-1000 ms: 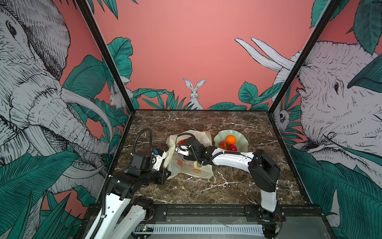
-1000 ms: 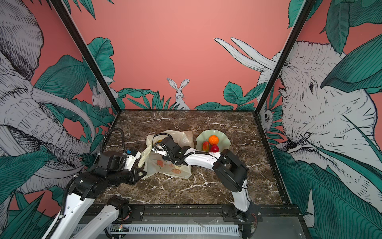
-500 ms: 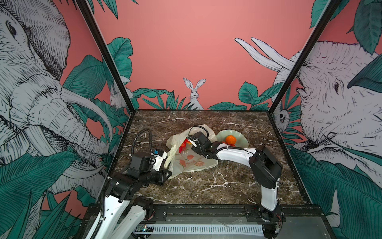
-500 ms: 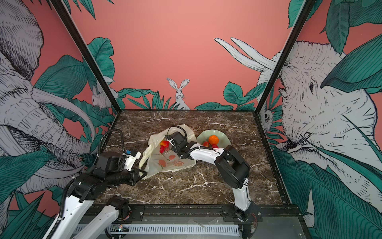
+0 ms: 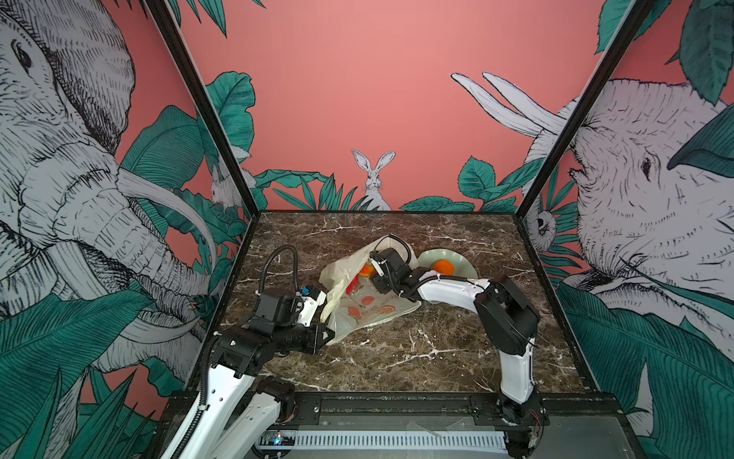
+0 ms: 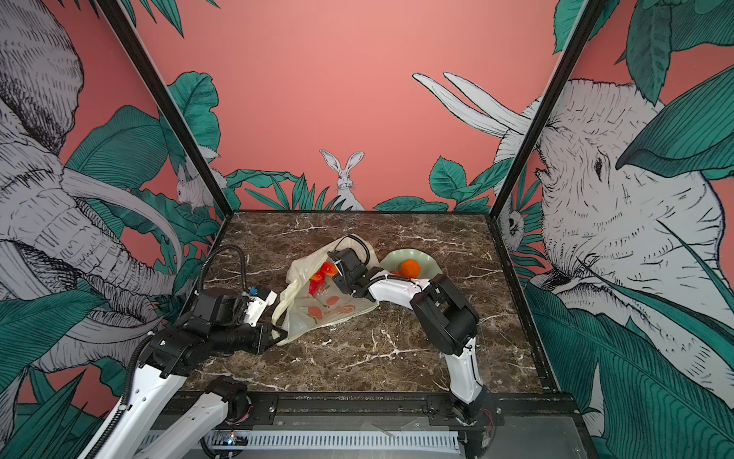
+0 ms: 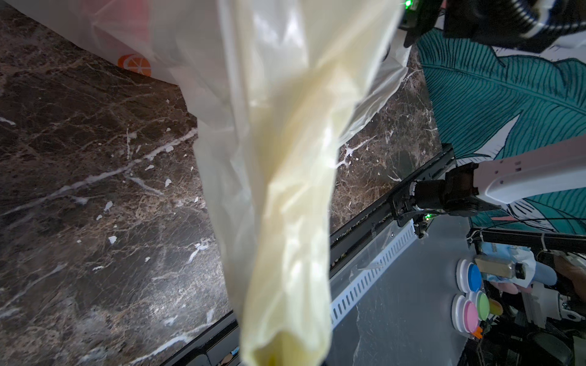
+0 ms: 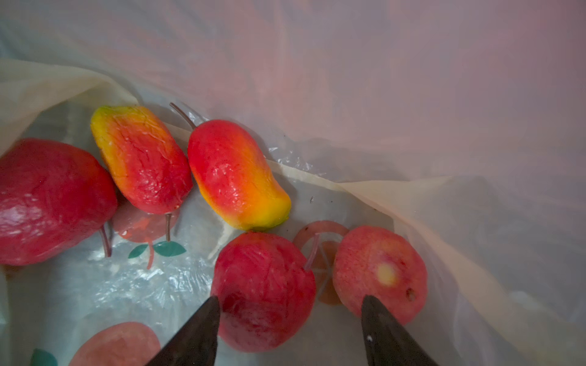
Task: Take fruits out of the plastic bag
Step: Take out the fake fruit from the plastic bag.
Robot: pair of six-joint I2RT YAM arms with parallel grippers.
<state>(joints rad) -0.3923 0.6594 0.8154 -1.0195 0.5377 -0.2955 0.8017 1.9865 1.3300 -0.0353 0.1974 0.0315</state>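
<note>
The plastic bag (image 5: 369, 312) lies on the marble table (image 5: 397, 353), a little toward the left arm's side. The left gripper (image 6: 278, 330) has its jaws pressed together on one twisted handle of the bag. In the left wrist view that handle runs as a drawn-out pale-yellow strip over the table, and the fingers themselves are out of that picture.

The right gripper (image 8: 290, 298) reaches in through the bag's open mouth; its jaws stand spread and pinch nothing. One dark fingertip (image 8: 203, 326) lies over the edge of a round red fruit (image 8: 263, 285); the other lies over the pinkish peach (image 8: 380, 269) just beside it.

Deeper in the bag lie two red-yellow oval fruits (image 8: 142, 161), side by side and nearly touching — each with a thin stem; a larger dark red fruit (image 8: 54, 202) rests against one of them. All five sit on the bag's printed lower wall.

An orange (image 5: 443, 267) sits in the pale green wavy-rimmed dish (image 5: 465, 262), seen in both top views. The dish stands just beside the bag, on the right arm's side.
</note>
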